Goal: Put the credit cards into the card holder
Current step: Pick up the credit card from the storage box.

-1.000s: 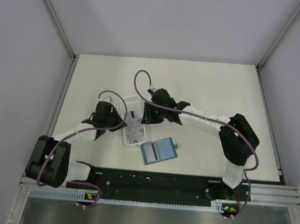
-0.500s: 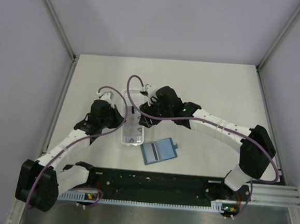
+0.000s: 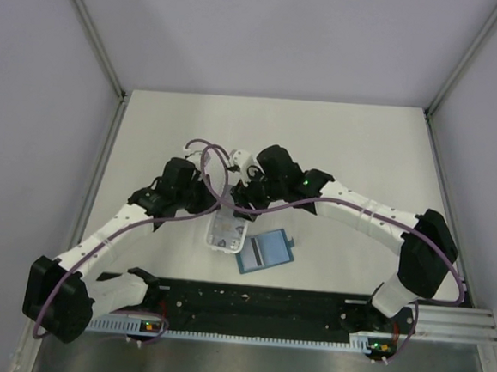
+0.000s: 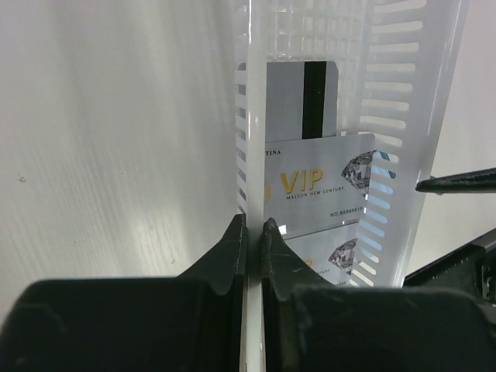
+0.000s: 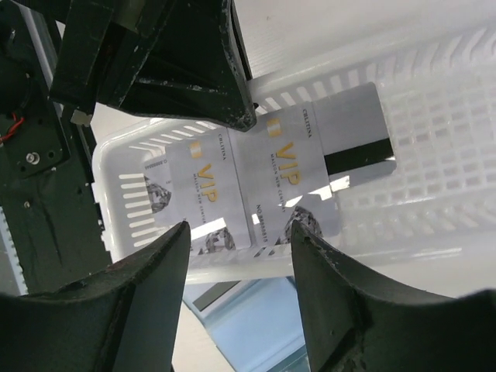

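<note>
Left gripper (image 4: pixel 252 232) clenched on tray (image 4: pixel 411 108) wall, right gripper (image 5: pixel 240 229) spread over cards (image 5: pixel 283 167) in tray, holder (image 3: pixel 263 252) just beside tray

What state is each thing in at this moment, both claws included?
Left claw: shut on the white tray's side wall.
Right claw: open, over the credit cards.
White tray: raised by the left claw, holding the cards.
Credit cards: at least four, overlapping, lying in the tray, none gripped.
Card holder: flat on the table beside the tray; open or shut unclear.
</note>
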### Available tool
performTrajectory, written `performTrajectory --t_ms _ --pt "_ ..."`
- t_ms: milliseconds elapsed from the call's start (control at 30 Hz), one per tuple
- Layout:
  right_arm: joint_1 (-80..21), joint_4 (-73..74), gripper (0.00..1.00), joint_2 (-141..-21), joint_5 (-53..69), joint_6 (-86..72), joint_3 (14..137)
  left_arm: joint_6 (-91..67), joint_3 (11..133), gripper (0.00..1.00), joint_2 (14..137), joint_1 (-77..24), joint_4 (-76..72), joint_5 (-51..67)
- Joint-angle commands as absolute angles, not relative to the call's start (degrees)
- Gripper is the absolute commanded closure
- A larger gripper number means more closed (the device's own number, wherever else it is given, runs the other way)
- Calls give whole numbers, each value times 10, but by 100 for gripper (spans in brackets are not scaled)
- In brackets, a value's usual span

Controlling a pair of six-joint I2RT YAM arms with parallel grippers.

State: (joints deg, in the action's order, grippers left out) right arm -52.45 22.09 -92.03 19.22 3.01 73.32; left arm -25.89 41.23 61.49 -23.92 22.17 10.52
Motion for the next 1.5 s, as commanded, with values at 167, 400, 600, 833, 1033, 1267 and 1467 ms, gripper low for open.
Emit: performTrajectory --t_ms 167,400,600,833,1033,1267,1467 --pt "-533 259 46 -938 154 90 775 -239 463 100 635 -271 258 85" --pt "-533 274 46 -972 132 101 783 -232 475 100 633 -287 264 86" --pt "-533 273 47 -994 132 105 789 -226 483 100 631 -302 264 97" --pt "-537 273 48 -1012 134 111 790 -225 484 100 627 -305 258 114" --pt "-537 273 52 -1017 141 107 780 -234 483 100 613 -304 240 123" --pt "-536 276 57 -1025 177 100 774 -254 473 100 592 -304 203 120" --pt "-537 286 59 -1030 205 98 776 -260 468 100 577 -303 184 104"
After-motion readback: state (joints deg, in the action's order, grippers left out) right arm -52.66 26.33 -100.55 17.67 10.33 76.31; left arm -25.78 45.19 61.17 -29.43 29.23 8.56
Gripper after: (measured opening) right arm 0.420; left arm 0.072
